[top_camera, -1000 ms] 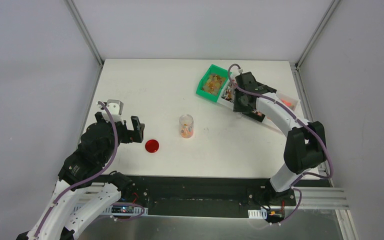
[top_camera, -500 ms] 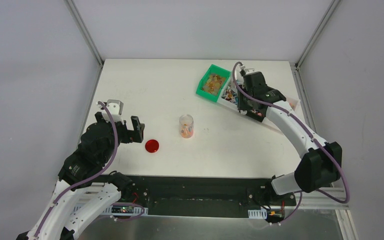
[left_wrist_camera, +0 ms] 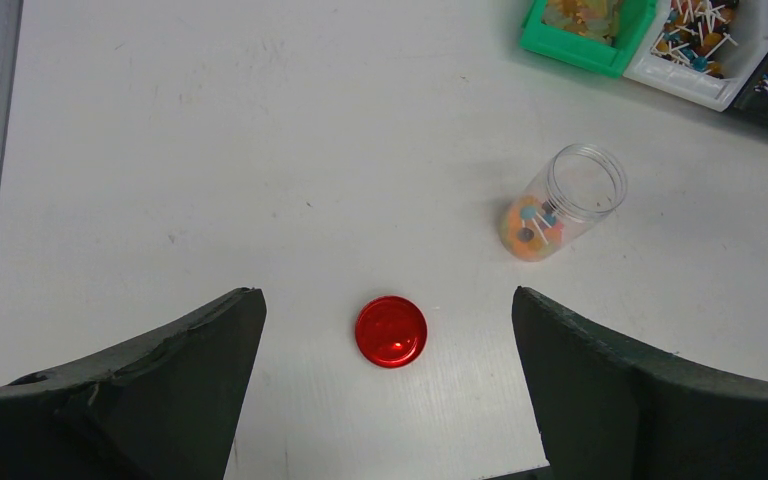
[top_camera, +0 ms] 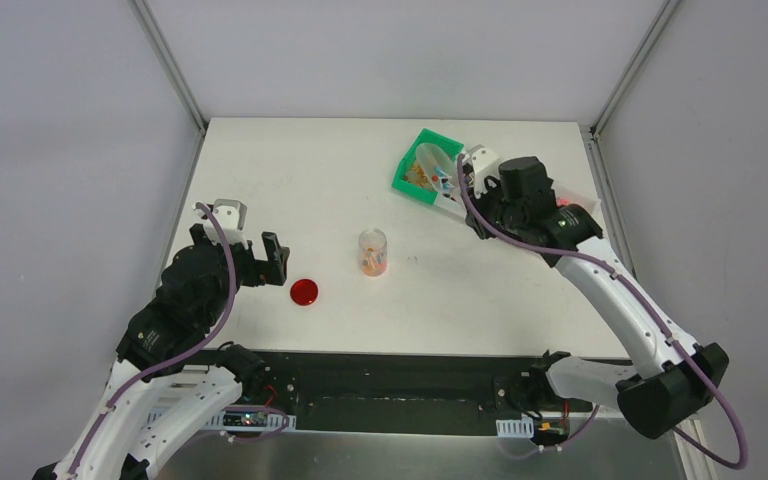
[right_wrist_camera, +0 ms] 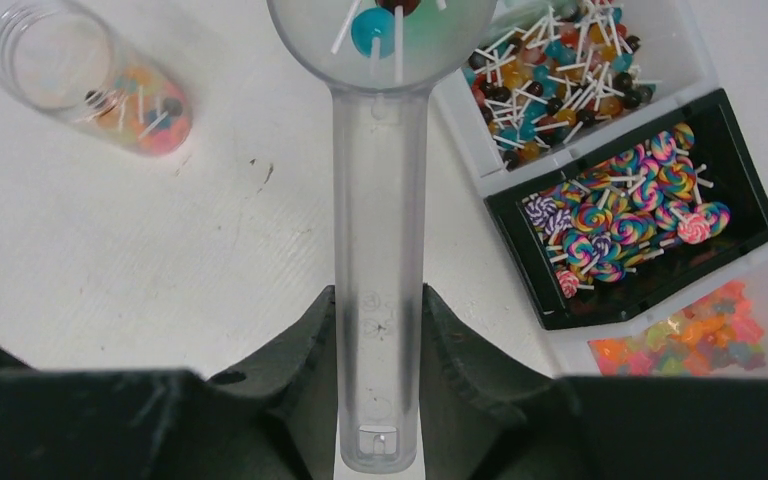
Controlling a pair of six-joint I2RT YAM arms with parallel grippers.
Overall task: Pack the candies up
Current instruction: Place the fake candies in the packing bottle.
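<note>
The candies lie in bins at the back right: small stick sweets in a white bin, swirl lollipops in a black bin, orange gummies in a clear bin. My right gripper is shut on the handle of a clear plastic scoop; its bowl holds a few stick sweets and hovers by the green bin. A clear open jar, partly filled with candies, stands mid-table. My left gripper is open and empty above the red lid.
The jar also shows in the left wrist view and the right wrist view. The red lid lies flat, left of the jar. The bins sit in a row along the table's back right corner.
My right arm has swung and lifted the scoop out of the white bin, now carrying a few sweets near the green bin. The left arm, jar and lid have not moved.
</note>
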